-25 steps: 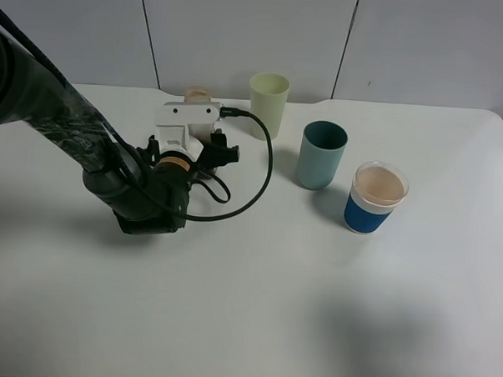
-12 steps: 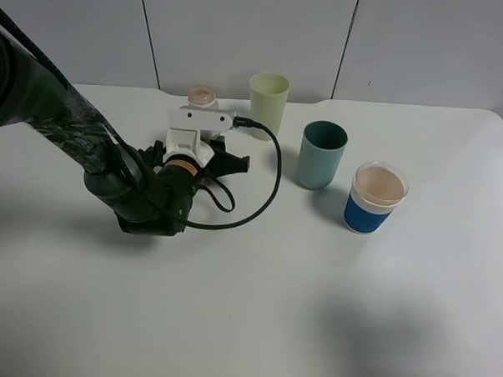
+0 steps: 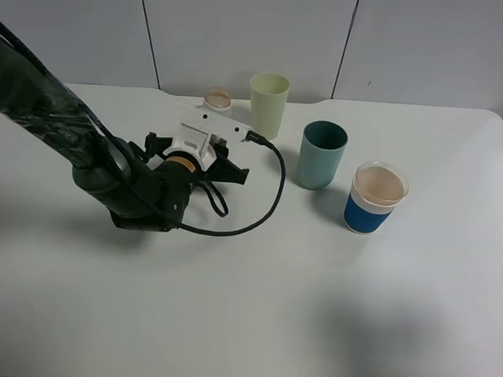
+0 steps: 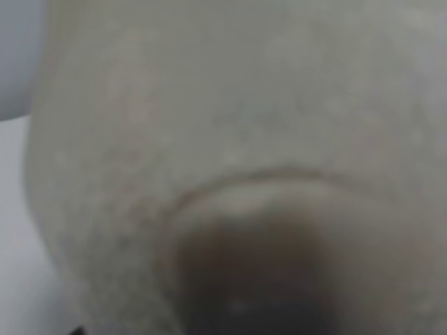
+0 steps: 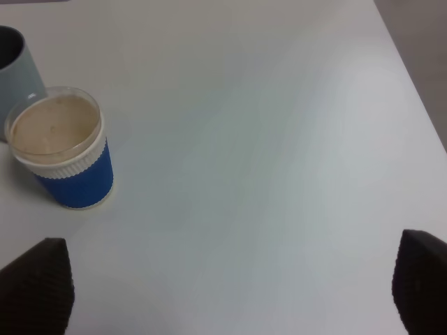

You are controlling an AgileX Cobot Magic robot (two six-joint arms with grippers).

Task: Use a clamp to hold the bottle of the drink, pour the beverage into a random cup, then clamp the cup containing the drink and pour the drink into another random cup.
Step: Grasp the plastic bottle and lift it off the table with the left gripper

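The bottle (image 3: 217, 99) stands clamped in the left gripper (image 3: 211, 122).

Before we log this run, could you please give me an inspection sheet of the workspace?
Surface: white table, no spills seen.
Job's things: bottle at the back beside the pale green cup; teal cup; blue-sleeved cup holds brown drink.
Clutter: nothing seen.
End effectors: left end effector shut by the bottle, grip on it not visible; right end effector open, empty.
Cables: black cable looping from the left wrist.
Surroundings: white wall panels.
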